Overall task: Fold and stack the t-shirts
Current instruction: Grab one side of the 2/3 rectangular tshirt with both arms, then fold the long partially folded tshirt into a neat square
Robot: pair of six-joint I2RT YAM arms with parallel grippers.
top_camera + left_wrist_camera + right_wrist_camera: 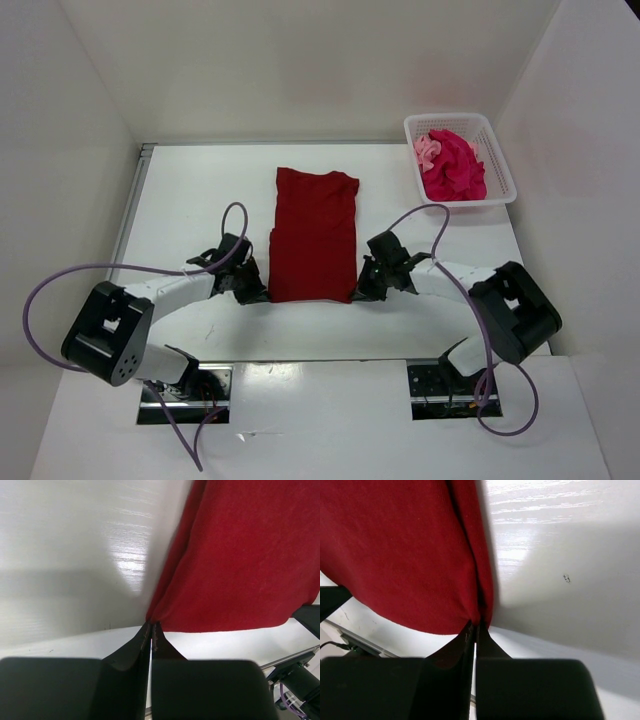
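Your left pincer pinched tight on the near-left corner of the dark red shirt, shirt folded lengthwise mid-desk, your right pincer clamped on its near-right corner, magenta shirt and salmon shirt bunched in the white basket far right

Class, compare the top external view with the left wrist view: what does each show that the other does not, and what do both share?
Only the top external view shows the white mesh basket holding the magenta-pink shirt and the salmon pink shirt, plus the right tool at the dark red shirt's near right corner.

Only the left wrist view shows the left tool shut on a pinched corner of cloth, its fingertips together.

Both show the dark red shirt, the left tool and the white table.
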